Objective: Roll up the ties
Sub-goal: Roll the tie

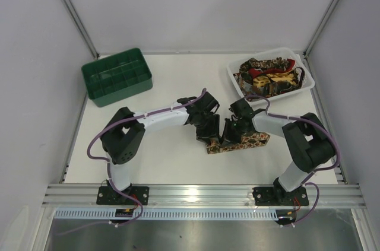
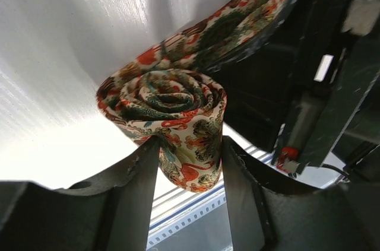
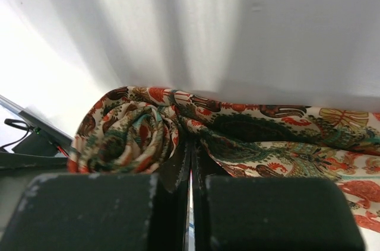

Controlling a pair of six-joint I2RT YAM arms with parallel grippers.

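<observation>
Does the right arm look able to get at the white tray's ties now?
Probably not yet: its fingers are shut on the half-rolled tie. Otherwise nothing stands between it and the white tray.

My left arm [image 1: 160, 114] and right arm [image 1: 279, 123] both reach inward, wrists angled down, tips close together. The left pincer [image 2: 190, 147] presses its fingers [image 2: 142, 186] on either side of the rolled tie [image 2: 172, 99]. The right pincer [image 3: 190, 156] is nearly closed, nipping tie fabric.
</observation>
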